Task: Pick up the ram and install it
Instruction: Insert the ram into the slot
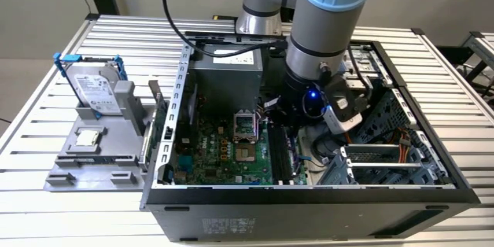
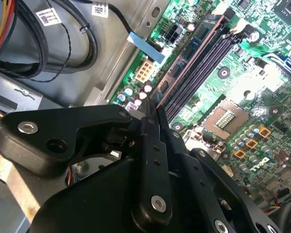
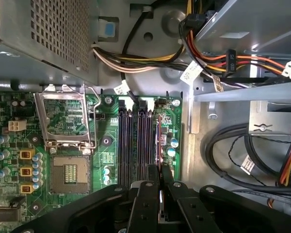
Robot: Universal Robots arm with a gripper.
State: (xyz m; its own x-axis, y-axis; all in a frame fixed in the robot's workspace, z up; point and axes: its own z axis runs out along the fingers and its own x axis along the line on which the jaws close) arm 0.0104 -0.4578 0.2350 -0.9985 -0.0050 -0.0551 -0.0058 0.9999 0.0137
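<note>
The ram [image 3: 158,141] is a thin stick seen edge-on, held above the green motherboard, beside the memory slots on the side away from the processor socket [image 3: 69,172]. In the second wrist view the ram [image 2: 190,57] runs along the dark slots [image 2: 203,63] as a narrow coppery line with small dark chips. My gripper [image 3: 160,171] is shut on the end of the stick, one black finger on each side. Its fingertips [image 2: 153,114] meet at the stick. In the exterior view my arm [image 1: 320,33] reaches down into the open computer case [image 1: 309,192].
Cable bundles [image 3: 213,60] and a metal drive cage [image 1: 382,163] crowd the space beside the slots. The power supply [image 1: 228,76] sits at the back of the case. Outside, on the exterior view's left, a grey holder [image 1: 92,166] carries a hard drive [image 1: 92,88] and a small square chip [image 1: 87,137].
</note>
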